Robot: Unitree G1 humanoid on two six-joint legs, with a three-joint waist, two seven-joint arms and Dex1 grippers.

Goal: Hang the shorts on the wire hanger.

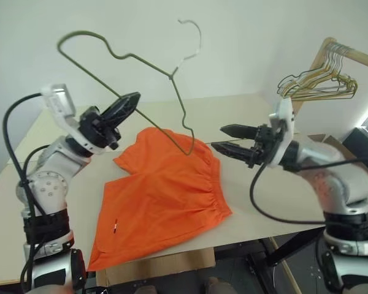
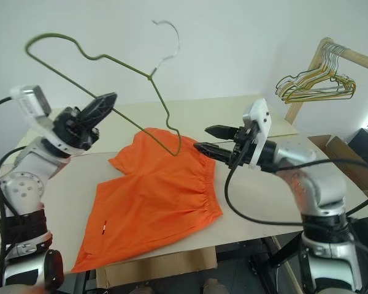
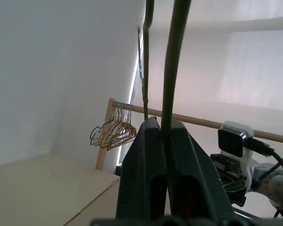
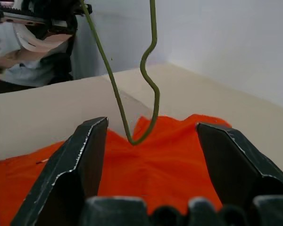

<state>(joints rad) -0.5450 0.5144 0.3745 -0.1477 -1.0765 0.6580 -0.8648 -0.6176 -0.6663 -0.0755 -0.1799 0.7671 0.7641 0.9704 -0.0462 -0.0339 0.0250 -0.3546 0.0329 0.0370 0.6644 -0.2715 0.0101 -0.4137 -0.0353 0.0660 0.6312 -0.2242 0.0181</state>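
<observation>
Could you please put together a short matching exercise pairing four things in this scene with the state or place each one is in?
Column one:
1. wire hanger
2. shorts
3. right hand
4. bunch of hangers

Column two:
A. open, holding nothing
B. hanging from a wooden rail
C. lying flat on the table
D. held up in the air by the shut left hand

Pairs: 1-D, 2-C, 3-A, 4-B
</observation>
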